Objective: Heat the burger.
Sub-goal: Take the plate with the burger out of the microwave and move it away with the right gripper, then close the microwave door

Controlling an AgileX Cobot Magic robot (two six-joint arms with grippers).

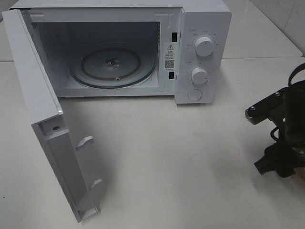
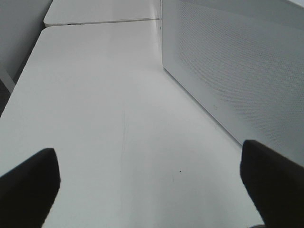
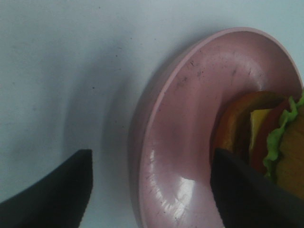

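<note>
1. Right gripper point(image 3: 149, 190) first, since it sits closest to the lens: its two dark fingers point(image 3: 52, 190) stand apart, one over the bare white table point(image 3: 71, 61), the other over the inside of the pink plate point(image 3: 190, 142). The plate's rim runs between them, and nothing is clamped.
2. Just beside that inner finger is the burger point(image 3: 266, 137), resting on the plate. I can see the brown bun, a yellow slice of cheese, red tomato and a frill of green lettuce; the rest is cut off at the picture's edge.
3. From the high camera, only the right arm point(image 1: 281, 133) shows, black, at the far right edge of the table. The burger and all but a sliver of the plate are out of that view.
4. Left gripper point(image 2: 152, 185) is wide open as well, its fingers well apart over the table with nothing between them. It hangs just beside the microwave's open door.
5. Further out, the white microwave point(image 1: 205, 52) stands at the back of the table, its door point(image 1: 43, 119) swung fully open toward the near left.
6. Inside, the glass turntable point(image 1: 114, 67) lies bare in the cavity.
7. Two round dials point(image 1: 204, 46) and a button sit on the panel at the microwave's right.
</note>
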